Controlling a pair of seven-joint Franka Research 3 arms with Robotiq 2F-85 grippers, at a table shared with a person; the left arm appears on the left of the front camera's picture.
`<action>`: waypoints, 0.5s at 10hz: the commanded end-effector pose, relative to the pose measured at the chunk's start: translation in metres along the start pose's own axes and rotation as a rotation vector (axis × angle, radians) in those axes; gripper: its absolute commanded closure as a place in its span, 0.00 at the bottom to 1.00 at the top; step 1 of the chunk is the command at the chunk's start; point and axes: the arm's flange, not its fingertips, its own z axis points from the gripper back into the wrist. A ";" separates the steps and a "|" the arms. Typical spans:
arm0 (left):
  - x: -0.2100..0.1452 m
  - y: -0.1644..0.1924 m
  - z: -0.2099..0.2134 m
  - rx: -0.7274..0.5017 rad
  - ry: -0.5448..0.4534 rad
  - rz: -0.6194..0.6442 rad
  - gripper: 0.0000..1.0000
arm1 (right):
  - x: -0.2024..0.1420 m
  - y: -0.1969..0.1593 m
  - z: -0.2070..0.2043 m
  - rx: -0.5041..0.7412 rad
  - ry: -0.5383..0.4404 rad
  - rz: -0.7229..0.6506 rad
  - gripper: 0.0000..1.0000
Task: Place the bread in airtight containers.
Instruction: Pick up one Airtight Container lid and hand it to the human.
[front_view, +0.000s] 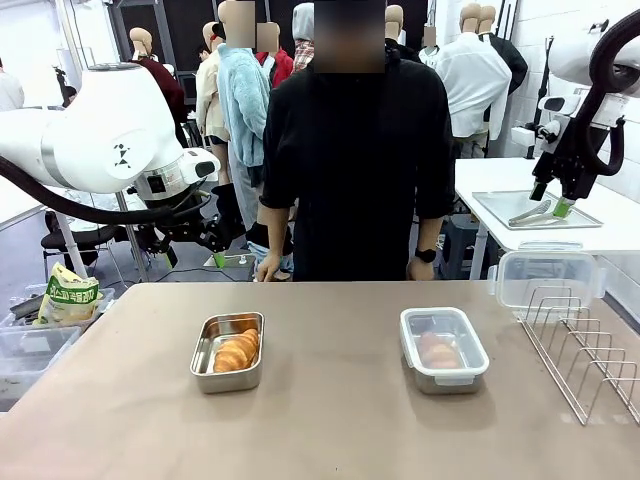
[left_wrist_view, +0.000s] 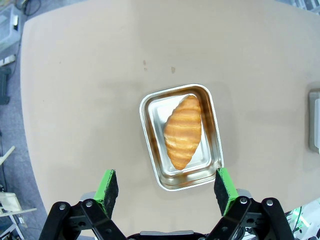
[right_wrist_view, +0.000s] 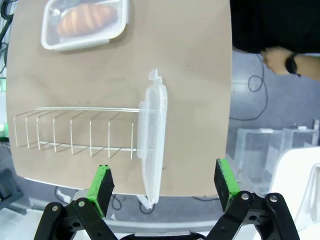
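Observation:
One bread roll (front_view: 238, 350) (left_wrist_view: 183, 131), golden and ridged, lies in an uncovered steel container (front_view: 206, 362) (left_wrist_view: 153, 145) on the table's left half. A second roll (front_view: 438, 350) (right_wrist_view: 85, 19) sits in the other container (front_view: 470, 362) (right_wrist_view: 50, 42), which has a clear white-rimmed lid on it. A spare clear lid (front_view: 548, 275) (right_wrist_view: 152, 145) stands upright in the wire rack (front_view: 585, 350) (right_wrist_view: 75, 130). My left gripper (front_view: 222, 255) (left_wrist_view: 167, 187) hangs open high above the uncovered container. My right gripper (front_view: 550, 200) (right_wrist_view: 162, 182) is open, raised over the rack and lid.
A person stands at the far edge, hands (front_view: 268, 268) (right_wrist_view: 275, 60) by the table. A printed bag (front_view: 68, 295) and clear bins (front_view: 30, 350) sit off the left side. A flat metal tray (front_view: 580, 215) with tongs lies on another table at back right.

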 end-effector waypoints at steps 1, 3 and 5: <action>0.000 0.000 0.002 0.017 0.000 0.006 0.00 | 0.003 0.000 0.005 -0.012 0.018 -0.023 0.00; 0.000 0.000 0.002 0.017 0.000 0.006 0.00 | 0.001 0.000 0.005 -0.009 0.002 -0.001 0.00; 0.000 0.000 0.002 0.017 0.000 0.006 0.00 | 0.001 0.000 0.005 -0.009 0.002 -0.001 0.00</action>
